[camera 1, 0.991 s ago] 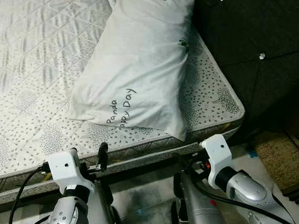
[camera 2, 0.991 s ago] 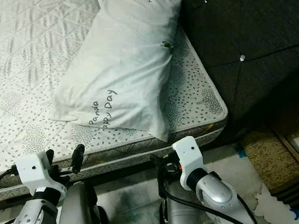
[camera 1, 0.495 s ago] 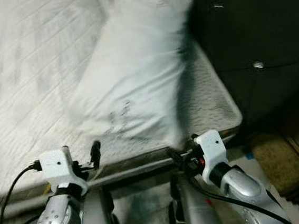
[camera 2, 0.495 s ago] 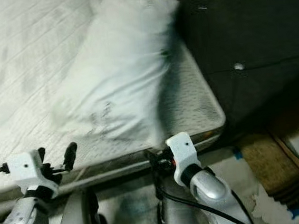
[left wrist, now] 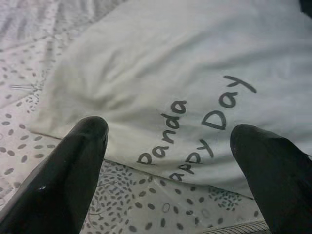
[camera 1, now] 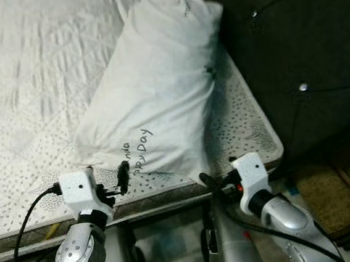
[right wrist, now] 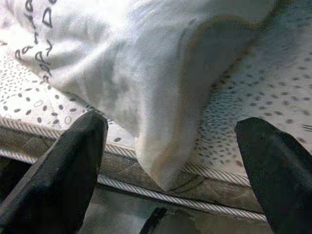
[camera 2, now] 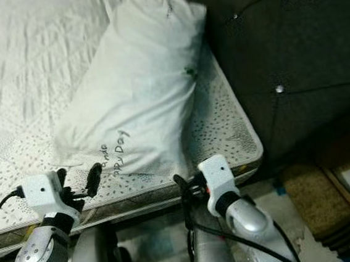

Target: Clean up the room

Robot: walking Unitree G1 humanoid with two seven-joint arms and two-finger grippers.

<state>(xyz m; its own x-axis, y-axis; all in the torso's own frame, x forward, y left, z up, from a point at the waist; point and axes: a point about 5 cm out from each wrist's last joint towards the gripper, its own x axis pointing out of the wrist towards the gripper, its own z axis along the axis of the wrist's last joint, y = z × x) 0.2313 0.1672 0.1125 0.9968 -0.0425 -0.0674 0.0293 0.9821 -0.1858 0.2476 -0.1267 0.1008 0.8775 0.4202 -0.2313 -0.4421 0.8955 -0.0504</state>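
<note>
A white pillow [camera 1: 158, 89] printed "Panda Happy Day" lies slanted on the patterned mattress [camera 1: 26, 71], its far end against the dark headboard. My left gripper [camera 1: 108, 173] is open at the mattress edge, just short of the pillow's near left corner [left wrist: 73, 112]. My right gripper [camera 1: 218, 171] is open too, level with the bed edge. The pillow's overhanging near right corner [right wrist: 165, 161] sits between its spread fingers. Neither gripper holds anything.
A dark tufted headboard [camera 1: 297, 45] rises along the right of the bed. A brown mat [camera 1: 330, 196] lies on the floor at the right. The mattress side and bed frame [camera 1: 157, 204] stand directly before my arms.
The view has shifted and sharpened after a blurred moment. Both open grippers now sit closer to the pillow's near end, at the mattress edge. The pillow itself has not moved.
</note>
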